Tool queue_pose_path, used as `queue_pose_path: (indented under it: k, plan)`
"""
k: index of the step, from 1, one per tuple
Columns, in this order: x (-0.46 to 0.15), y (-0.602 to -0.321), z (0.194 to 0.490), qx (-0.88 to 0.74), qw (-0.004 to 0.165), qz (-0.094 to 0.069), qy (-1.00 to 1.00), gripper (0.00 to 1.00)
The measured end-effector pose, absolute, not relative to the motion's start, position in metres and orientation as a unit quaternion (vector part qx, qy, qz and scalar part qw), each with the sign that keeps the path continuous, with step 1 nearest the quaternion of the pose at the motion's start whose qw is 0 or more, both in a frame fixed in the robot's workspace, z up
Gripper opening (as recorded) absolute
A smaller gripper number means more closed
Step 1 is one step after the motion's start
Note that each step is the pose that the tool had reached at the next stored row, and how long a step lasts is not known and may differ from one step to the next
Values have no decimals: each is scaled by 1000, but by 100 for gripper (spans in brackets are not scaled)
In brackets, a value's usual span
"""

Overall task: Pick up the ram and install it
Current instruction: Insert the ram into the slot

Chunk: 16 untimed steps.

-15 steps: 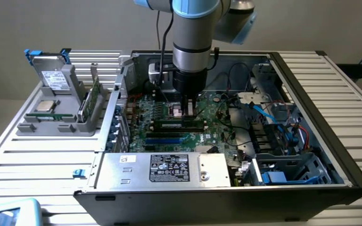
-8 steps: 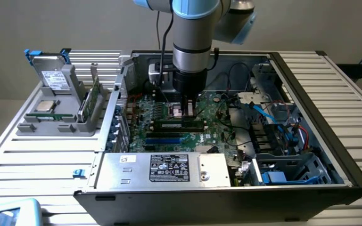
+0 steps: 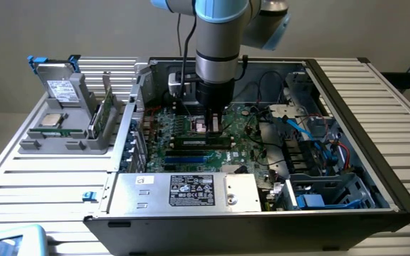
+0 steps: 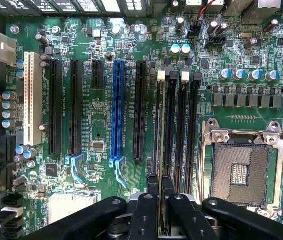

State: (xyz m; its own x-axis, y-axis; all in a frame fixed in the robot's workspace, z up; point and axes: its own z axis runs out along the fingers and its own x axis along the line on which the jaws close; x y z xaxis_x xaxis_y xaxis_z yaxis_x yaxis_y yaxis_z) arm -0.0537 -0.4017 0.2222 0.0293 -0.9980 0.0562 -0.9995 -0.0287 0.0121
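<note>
Fingers (image 4: 152,200): drawn almost together, clamped on the ram (image 4: 162,150), which is held edge-on between them.
Ram: lined up along the memory slot (image 4: 158,125) farthest from the processor socket (image 4: 239,172), on the motherboard (image 4: 101,100) inside the open computer case (image 3: 347,106).
Done: the pick-up; ram is at its slot.
Left: full seating cannot be confirmed; ram is not released.

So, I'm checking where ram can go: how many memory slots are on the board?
4 memory slots in a row from the long black slot toward the socket: white-clipped slot, black-clipped slot, second white-clipped slot, second black-clipped slot. The gripper hides their near ends.
</note>
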Motion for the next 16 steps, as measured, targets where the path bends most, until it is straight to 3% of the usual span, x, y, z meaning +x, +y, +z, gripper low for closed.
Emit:
queue_pose_path:
  k: [10,13,14,16]
  plan:
    - [-54,-402,221,717,23,15,-697,14]
    - [-54,-402,221,717,23,15,-697,22]
    - [-54,-402,221,717,23,15,-697,29]
    - [-54,-402,221,717,23,15,-697,29]
